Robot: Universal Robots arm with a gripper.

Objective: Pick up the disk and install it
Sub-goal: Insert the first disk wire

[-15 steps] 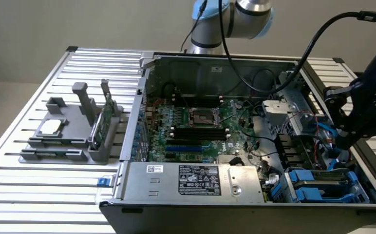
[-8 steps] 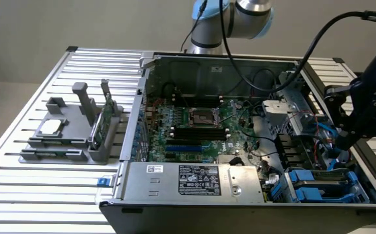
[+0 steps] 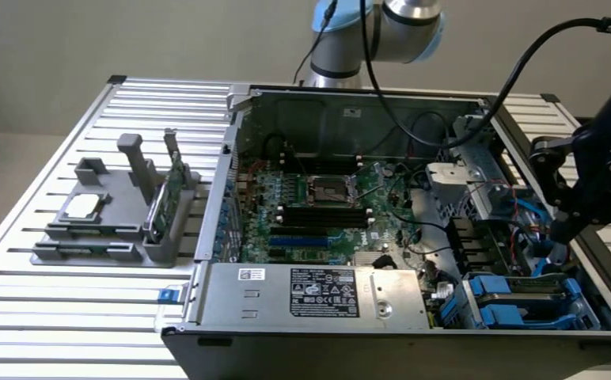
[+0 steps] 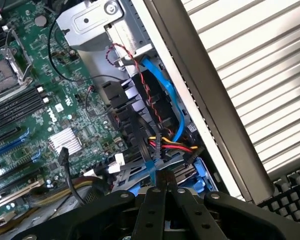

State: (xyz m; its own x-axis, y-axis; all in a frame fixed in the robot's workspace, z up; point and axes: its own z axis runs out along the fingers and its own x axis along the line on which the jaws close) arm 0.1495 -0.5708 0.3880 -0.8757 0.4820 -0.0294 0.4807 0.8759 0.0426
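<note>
The disk's bright blue carrier (image 3: 519, 307) lies flat in the drive bay, in the case corner at the exterior view's lower right. Its metal face is mostly hidden by cables and bay walls. My gripper (image 3: 562, 236) hangs just above that bay, inside the case's right wall. In the wrist view, the gripper (image 4: 165, 186) has its two black fingers pressed together, and I see nothing between them. Its tips sit right over a corner of the blue carrier (image 4: 206, 178), beside a red, yellow and black cable bundle (image 4: 171, 146). Whether the tips touch the carrier I cannot tell.
The open computer case (image 3: 244, 127) lies on a slatted metal table (image 3: 62, 309). Inside are the motherboard (image 3: 316, 206), the power supply (image 3: 311, 294) and a blue data cable (image 4: 166, 95). A grey fixture (image 3: 100, 237) at the exterior view's left holds a processor chip (image 3: 81, 207) and a green card (image 3: 168, 194).
</note>
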